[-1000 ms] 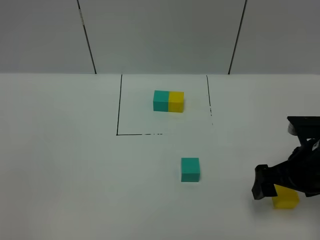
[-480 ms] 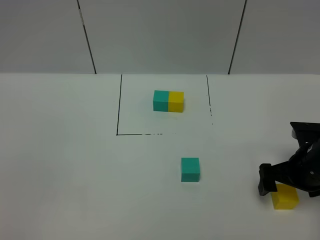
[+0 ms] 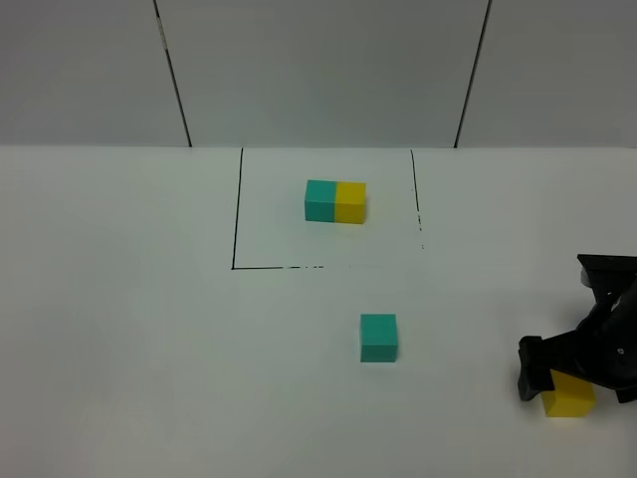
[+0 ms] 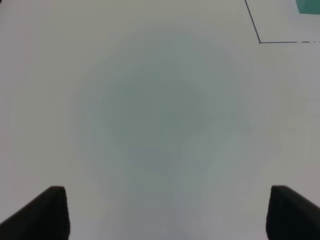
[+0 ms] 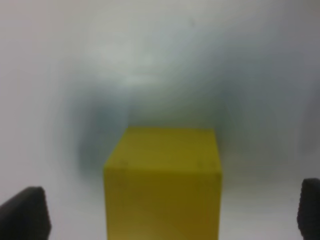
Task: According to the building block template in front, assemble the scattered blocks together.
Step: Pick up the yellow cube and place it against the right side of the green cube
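The building block template (image 3: 335, 201), a teal and a yellow cube joined, lies inside the black-lined frame (image 3: 236, 209) at the back. The loose teal cube (image 3: 378, 337) sits in front of the frame. The loose yellow cube (image 3: 570, 400) sits on the table at the right front. My right gripper (image 3: 559, 382) is low over it, open, with a finger on either side; the right wrist view shows the yellow cube (image 5: 162, 185) between the wide-apart fingertips (image 5: 25, 215). My left gripper (image 4: 170, 215) is open and empty over bare table, out of the exterior view.
The white table (image 3: 149, 349) ends at a grey panelled wall (image 3: 318, 70). In the left wrist view the frame's corner line (image 4: 260, 42) and a teal edge of the template (image 4: 310, 5) show at the far side.
My right gripper has shifted slightly to the right and settled lower around the yellow cube. The cubes have not visibly moved.
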